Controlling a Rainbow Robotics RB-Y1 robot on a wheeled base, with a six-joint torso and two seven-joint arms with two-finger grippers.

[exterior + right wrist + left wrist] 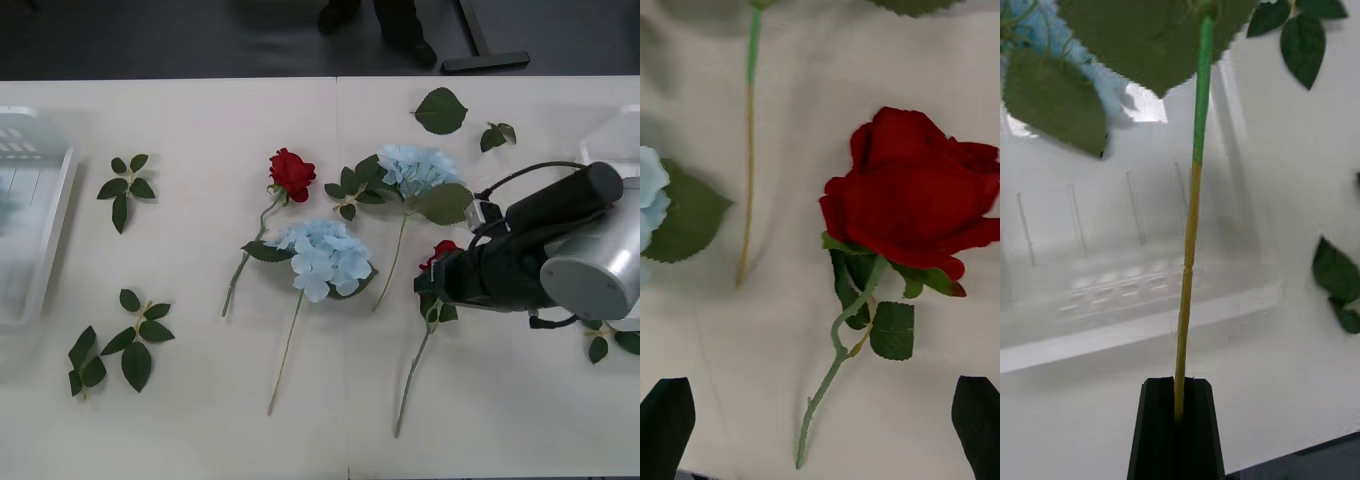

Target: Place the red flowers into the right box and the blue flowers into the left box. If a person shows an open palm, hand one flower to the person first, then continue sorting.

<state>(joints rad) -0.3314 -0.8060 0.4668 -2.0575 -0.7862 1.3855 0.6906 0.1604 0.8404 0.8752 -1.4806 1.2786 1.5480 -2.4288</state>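
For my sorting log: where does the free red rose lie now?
In the front view, the red rose lies mid-table, left of the upper blue flower.

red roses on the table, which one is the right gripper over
The rose beside the right gripper, partly hidden under that arm, right of both blue hydrangeas. The other rose lies farther left, uncovered.

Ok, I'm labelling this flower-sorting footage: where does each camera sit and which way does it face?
Front view: above the arms, looking down at the table; the right arm reaches over a red rose.
Right wrist view: looking down on that red rose between the open right tool's fingers.
Left wrist view: looking along a green-and-yellow flower stem clamped in the left tool, toward the clear left box.
Shared: front and right wrist views both show the rose.
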